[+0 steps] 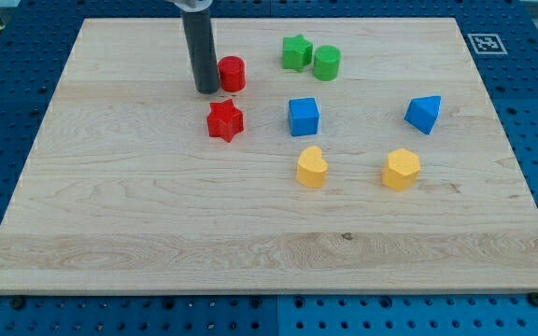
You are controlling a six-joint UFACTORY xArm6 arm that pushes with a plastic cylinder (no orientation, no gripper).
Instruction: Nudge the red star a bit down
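The red star (224, 120) lies on the wooden board (157, 215), left of centre in the upper half. My tip (206, 91) stands just above and slightly left of the star, with a small gap between them. The tip is right beside the left side of a red cylinder (233, 73), touching or nearly touching it.
A green star (296, 52) and a green cylinder (326, 63) sit near the view's top. A blue cube (304, 117) is right of the red star. A blue wedge-like block (424, 114) is further right. A yellow heart-like block (312, 167) and a yellow hexagonal block (401, 170) lie below.
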